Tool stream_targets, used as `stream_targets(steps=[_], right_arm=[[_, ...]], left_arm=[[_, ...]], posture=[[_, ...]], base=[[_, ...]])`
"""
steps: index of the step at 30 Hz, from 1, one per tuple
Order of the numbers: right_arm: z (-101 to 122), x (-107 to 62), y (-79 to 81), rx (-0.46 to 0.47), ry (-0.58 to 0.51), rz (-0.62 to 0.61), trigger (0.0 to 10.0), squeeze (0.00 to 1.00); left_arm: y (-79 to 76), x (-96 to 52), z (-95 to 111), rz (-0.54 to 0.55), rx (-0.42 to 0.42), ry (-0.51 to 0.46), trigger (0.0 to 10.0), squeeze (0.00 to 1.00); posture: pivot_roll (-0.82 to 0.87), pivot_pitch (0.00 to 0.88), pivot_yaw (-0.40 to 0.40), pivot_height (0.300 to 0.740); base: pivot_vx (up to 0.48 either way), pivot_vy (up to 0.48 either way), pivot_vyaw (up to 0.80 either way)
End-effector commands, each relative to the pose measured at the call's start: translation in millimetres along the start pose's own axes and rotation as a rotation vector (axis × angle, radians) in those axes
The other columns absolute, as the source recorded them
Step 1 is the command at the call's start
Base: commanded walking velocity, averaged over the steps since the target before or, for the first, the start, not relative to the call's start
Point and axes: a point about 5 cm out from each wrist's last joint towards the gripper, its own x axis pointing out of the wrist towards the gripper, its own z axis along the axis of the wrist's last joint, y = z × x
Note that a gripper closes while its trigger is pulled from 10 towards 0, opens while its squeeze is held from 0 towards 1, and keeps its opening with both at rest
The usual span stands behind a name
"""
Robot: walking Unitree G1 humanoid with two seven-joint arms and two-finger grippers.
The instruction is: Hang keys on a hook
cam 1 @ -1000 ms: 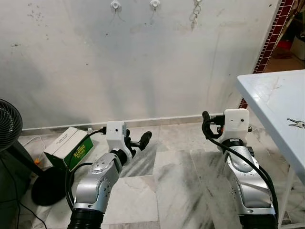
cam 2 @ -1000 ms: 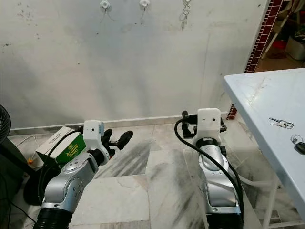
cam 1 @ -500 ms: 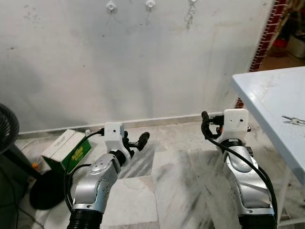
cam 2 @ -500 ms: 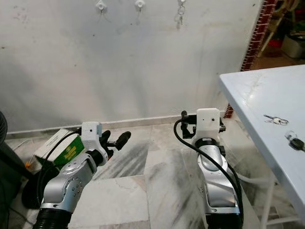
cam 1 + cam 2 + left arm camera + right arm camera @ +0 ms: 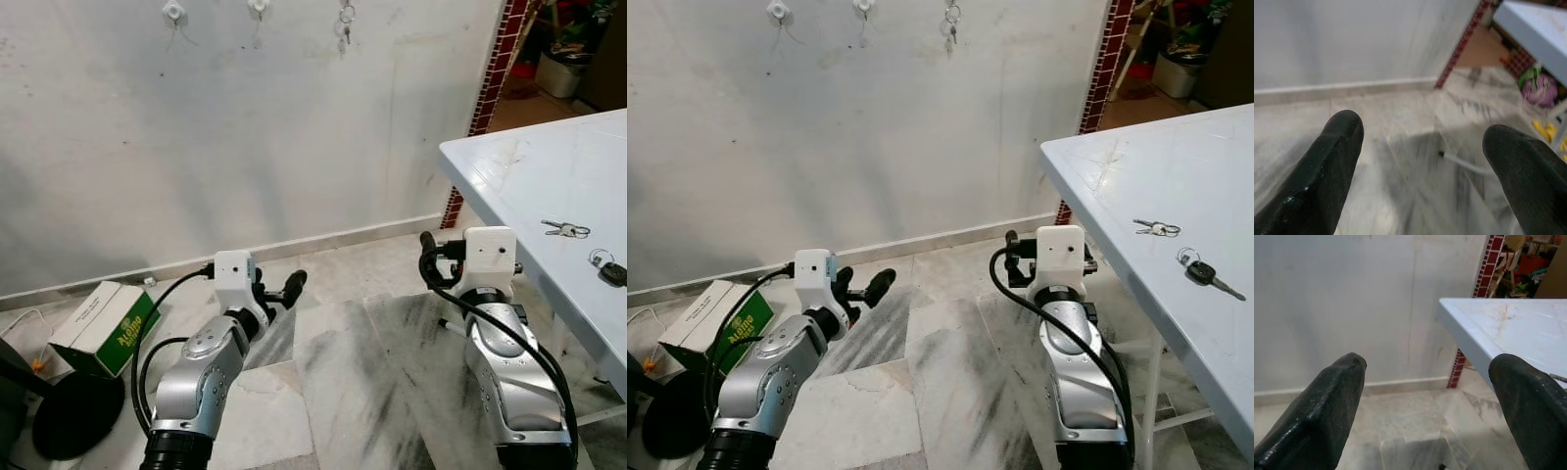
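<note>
A pale blue, smooth-topped desk (image 5: 1136,176) stands to the robot's right, its surface faintly scuffed. On it lie two sets of keys: a small bunch of silver keys (image 5: 1156,228) toward the middle of the desk, and, nearer the robot on the same desk, a black-headed key on a ring (image 5: 1201,273).

Beyond the desk's far corner rises a white plaster wall (image 5: 245,127), stained and marked, carrying three small white hooks (image 5: 174,12) in a row; the hook nearest the desk already holds a metal key ring (image 5: 347,18). The floor is grey-veined marble tile (image 5: 343,372).

Left of the desk, both silver arms are held high over the floor. The left gripper (image 5: 1420,166) is spread wide and holds nothing; the right gripper (image 5: 1430,406) is likewise spread and unloaded, its rounded black fingers (image 5: 1327,406) matte. A green-and-white cardboard box (image 5: 98,326) lies far left of the desk, against the wall's skirting.
</note>
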Motion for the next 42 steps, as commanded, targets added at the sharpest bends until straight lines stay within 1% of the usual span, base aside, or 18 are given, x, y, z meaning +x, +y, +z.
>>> stream_targets(steps=[1,4,5,8,10,11,12,14,15,19,23,25,26,28,32,33,37,42], right_arm=[[-4,-6.3,-1.7,-0.005,0.023,0.025,10.0,0.00],[-8,-10.0,-7.5,-0.023,0.034,0.028,10.0,0.00],[-8,-11.7,-12.4,-0.046,0.036,0.019,10.0,0.00],[-9,-14.0,-22.5,-0.049,0.045,0.000,10.0,0.00],[-11,-15.2,-29.7,-0.054,0.062,-0.004,10.0,0.00],[-11,-15.0,-31.8,-0.066,0.065,-0.008,10.0,0.00],[-11,-15.0,-31.8,-0.066,0.065,-0.008,10.0,0.00],[-5,-12.7,-32.1,-0.113,0.030,-0.009,10.0,0.00],[-5,-12.7,-31.2,-0.111,0.026,-0.009,10.0,0.00],[-6,-15.0,-26.6,-0.076,0.029,-0.030,10.0,0.00],[-9,-21.1,-27.8,-0.042,0.039,-0.073,10.0,0.00],[-9,-24.3,-26.1,-0.024,0.019,-0.075,10.0,0.00],[-9,-25.4,-26.0,-0.026,0.014,-0.087,10.0,0.00],[-10,-26.7,-26.9,-0.036,0.013,-0.102,10.0,0.00],[-12,-28.3,-26.8,-0.036,0.018,-0.104,10.0,0.00],[-11,-28.2,-26.9,-0.052,0.013,-0.092,10.0,0.00],[-5,-21.8,-32.9,-0.055,-0.007,-0.103,10.0,0.00],[-3,-18.6,-34.0,-0.037,-0.011,-0.121,10.0,0.00]], left_arm=[[5.5,-7.8,-1,-0.024,0.041,0.033,10.0,0.00],[9.4,-13.6,-1,-0.048,0.065,0.052,10.0,0.00],[12.4,-17.2,-1,-0.056,0.085,0.066,10.0,0.00],[20.2,-25.1,-2,-0.052,0.097,0.081,10.0,0.00],[26.8,-35.0,-4,-0.052,0.135,0.096,10.0,0.00],[28.3,-38.3,-5,-0.049,0.137,0.096,10.0,0.00],[28.3,-38.3,-5,-0.049,0.137,0.096,10.0,0.00],[31.2,-45.2,-6,-0.032,0.158,0.087,10.0,0.00],[31.8,-46.4,-6,-0.023,0.160,0.083,10.0,0.00],[34.7,-52.2,-5,0.040,0.126,0.054,10.0,0.00],[36.2,-61.9,-10,0.088,0.135,0.033,10.0,0.00],[35.6,-68.9,-14,0.099,0.173,0.025,10.0,0.00],[38.5,-70.1,-15,0.127,0.183,0.028,10.0,0.00],[42.1,-70.3,-16,0.154,0.176,0.040,10.0,0.00],[41.7,-69.6,-14,0.131,0.174,0.042,10.0,0.00],[40.9,-68.5,-13,0.106,0.195,0.052,10.0,0.00],[42.7,-61.9,-10,0.097,0.218,0.057,10.0,0.00],[40.4,-55.4,-7,0.099,0.202,0.040,10.0,0.00]], posture=[[-0.09,0.000,0.101,0.740],[-0.09,0.000,0.106,0.740],[-0.09,0.000,0.111,0.740],[-0.08,0.000,0.122,0.740],[-0.08,0.000,0.131,0.740],[-0.08,0.000,0.131,0.740],[-0.08,0.000,0.131,0.740],[-0.07,0.000,0.140,0.740],[-0.06,0.000,0.141,0.740],[-0.05,0.000,0.139,0.740],[-0.04,0.000,0.122,0.740],[-0.04,0.000,0.116,0.740],[-0.04,0.000,0.116,0.740],[-0.04,0.000,0.116,0.740],[-0.04,0.000,0.116,0.740],[-0.05,0.000,0.118,0.740],[-0.06,0.000,0.117,0.740],[-0.07,0.000,0.112,0.740]], base=[[0.000,0.000,-0.80],[0.000,0.000,-0.80],[0.000,0.000,-0.80],[0.000,0.000,-0.80],[0.000,0.000,-0.80],[0.000,0.000,-0.80],[0.000,0.000,-0.80],[0.000,0.000,-0.80],[0.000,0.000,-0.80],[0.000,0.000,-0.40],[0.000,0.000,0.00],[0.000,0.000,-0.80],[0.000,0.000,-0.80],[0.000,0.000,-0.80],[0.000,0.000,-0.80],[0.000,0.000,-0.80],[0.000,0.000,-0.80],[0.000,0.000,-0.80]])
